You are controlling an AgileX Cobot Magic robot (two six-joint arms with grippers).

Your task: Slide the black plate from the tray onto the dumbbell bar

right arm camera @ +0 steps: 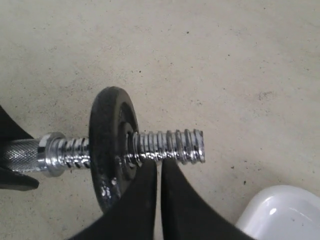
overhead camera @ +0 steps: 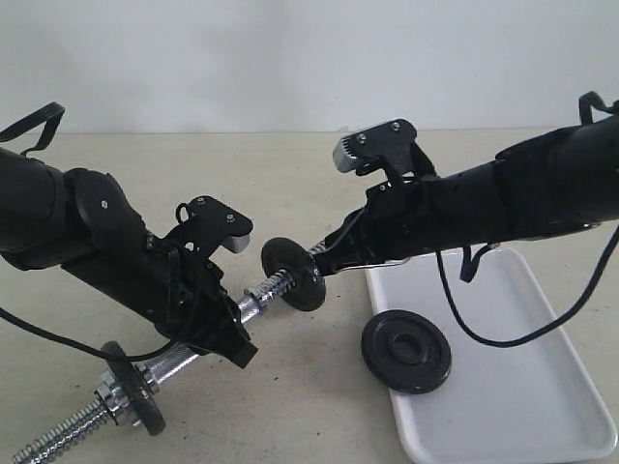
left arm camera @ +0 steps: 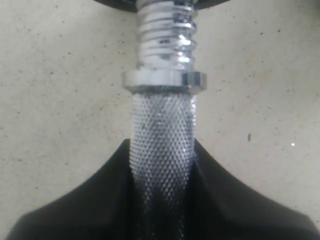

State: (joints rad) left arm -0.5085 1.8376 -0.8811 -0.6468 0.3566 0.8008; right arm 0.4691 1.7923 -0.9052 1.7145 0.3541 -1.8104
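My left gripper (overhead camera: 235, 344) (left arm camera: 161, 152) is shut on the knurled middle of the dumbbell bar (overhead camera: 263, 295) (left arm camera: 162, 125) and holds it tilted above the table. One black plate (overhead camera: 293, 274) (right arm camera: 106, 150) sits upright on the bar's threaded end (right arm camera: 170, 146), with threads showing on both sides of it. My right gripper (overhead camera: 325, 262) (right arm camera: 160, 164) is shut and holds nothing; its tips rest against the threads right beside that plate's face. A second black plate (overhead camera: 406, 350) lies on the near left rim of the white tray (overhead camera: 527, 387), overhanging it.
Lower on the bar are another black disc (overhead camera: 135, 387) and a silver nut (overhead camera: 111, 401), near the table's front left. A corner of the tray (right arm camera: 280, 215) shows in the right wrist view. Black cables hang from both arms.
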